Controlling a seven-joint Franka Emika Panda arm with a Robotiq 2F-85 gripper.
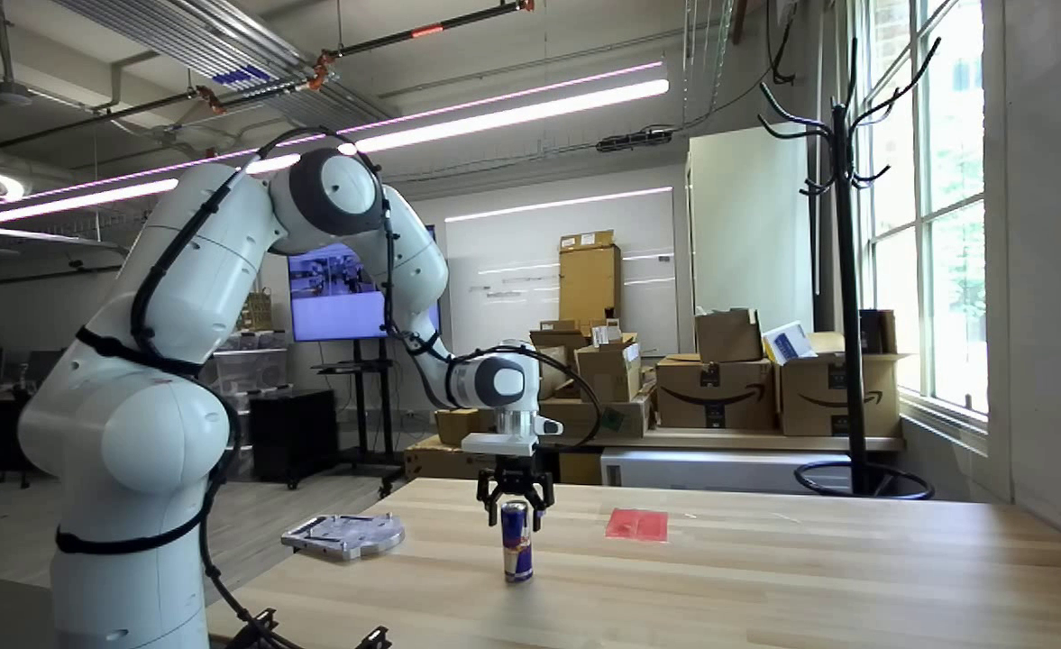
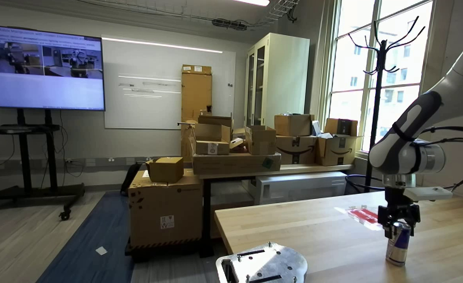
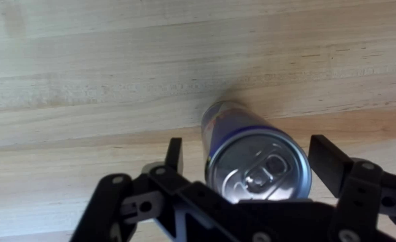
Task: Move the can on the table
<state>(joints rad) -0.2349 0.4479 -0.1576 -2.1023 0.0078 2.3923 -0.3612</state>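
The can (image 1: 517,548) is a slim blue and silver cylinder with a reddish mark. It stands upright on the light wooden table (image 1: 764,586). It also shows in an exterior view (image 2: 397,247) and in the wrist view (image 3: 256,164), where its silvery lid and pull tab face the camera. My gripper (image 1: 515,519) points down with its fingers on either side of the can's upper part. In the wrist view the gripper (image 3: 250,159) is open, with a clear gap at the left finger and a narrow one at the right finger. The gripper body hides part of the lid.
A flat red packet (image 1: 636,525) lies on the table beyond the can. A grey metal plate with bolts (image 1: 345,535) sits at the table's edge near the arm's base. Cardboard boxes (image 1: 715,392) and a black coat rack (image 1: 846,270) stand behind the table.
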